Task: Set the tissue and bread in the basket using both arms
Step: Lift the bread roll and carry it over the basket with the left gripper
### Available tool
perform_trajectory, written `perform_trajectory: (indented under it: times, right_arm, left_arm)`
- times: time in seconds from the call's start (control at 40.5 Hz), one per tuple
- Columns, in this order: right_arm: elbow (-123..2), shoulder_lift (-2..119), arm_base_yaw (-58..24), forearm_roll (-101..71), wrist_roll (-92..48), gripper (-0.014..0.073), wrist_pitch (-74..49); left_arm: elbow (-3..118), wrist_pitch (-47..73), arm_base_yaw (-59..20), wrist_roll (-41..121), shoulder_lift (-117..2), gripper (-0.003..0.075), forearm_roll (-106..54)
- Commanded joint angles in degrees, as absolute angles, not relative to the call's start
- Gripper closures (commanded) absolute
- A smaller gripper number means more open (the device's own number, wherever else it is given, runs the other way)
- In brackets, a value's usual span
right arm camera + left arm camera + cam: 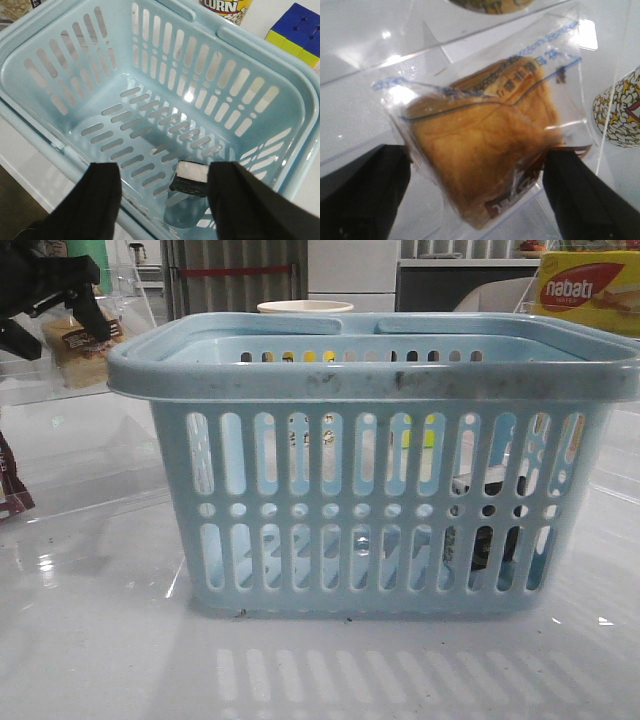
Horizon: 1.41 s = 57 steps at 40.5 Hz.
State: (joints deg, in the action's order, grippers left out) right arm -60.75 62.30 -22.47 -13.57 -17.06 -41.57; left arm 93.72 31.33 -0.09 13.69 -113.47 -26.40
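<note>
The light blue basket (380, 375) fills the middle of the front view. The tissue (190, 177), a dark pack with a white top, rests on the basket's floor near a corner and shows through the slots (485, 530). Above the basket (300, 115), my right gripper (165, 170) hangs open, the tissue just beside one finger. The bread (485, 145), tan-yellow in a clear wrapper, sits between the fingers of my left gripper (477, 155), which is shut on it. In the front view the bread (80, 345) hangs from the left gripper (70, 300) at the far left, behind the basket.
A yellow-red nabati box (590, 290) stands at the back right. A popcorn cup (225, 7) and a colour cube (297, 32) lie beyond the basket. A dark brown packet (12, 495) is at the left edge. A cream bowl (305, 308) shows behind the basket.
</note>
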Motion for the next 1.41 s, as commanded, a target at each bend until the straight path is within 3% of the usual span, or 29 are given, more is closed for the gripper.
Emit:
perform_trajectory:
  times: [0.0,0.469,0.938,1.382]
  right_arm:
    - [-62.3,61.1,-22.4,-14.3,-17.7,0.0102,-38.0]
    - [-62.3,61.1,-22.4,-14.3,-17.7,0.0102,-38.0]
    - [-62.3,61.1,-22.4,-14.3,-17.7,0.0102,-38.0]
    - [-62.3,61.1,-22.4,-14.3,-17.7,0.0102,-38.0]
  left_arm:
    - [95.9,27.8,-0.2,13.9,-110.3,0.0139,-28.0]
    - [95.9,29.9,-0.2,13.9,-111.7,0.016,-28.0]
    - [95.9,31.9,-0.2,14.4,-110.8,0.0627,-28.4]
    - [95.9,36.9,-0.2,14.4,-102.4,0.0627,-28.4]
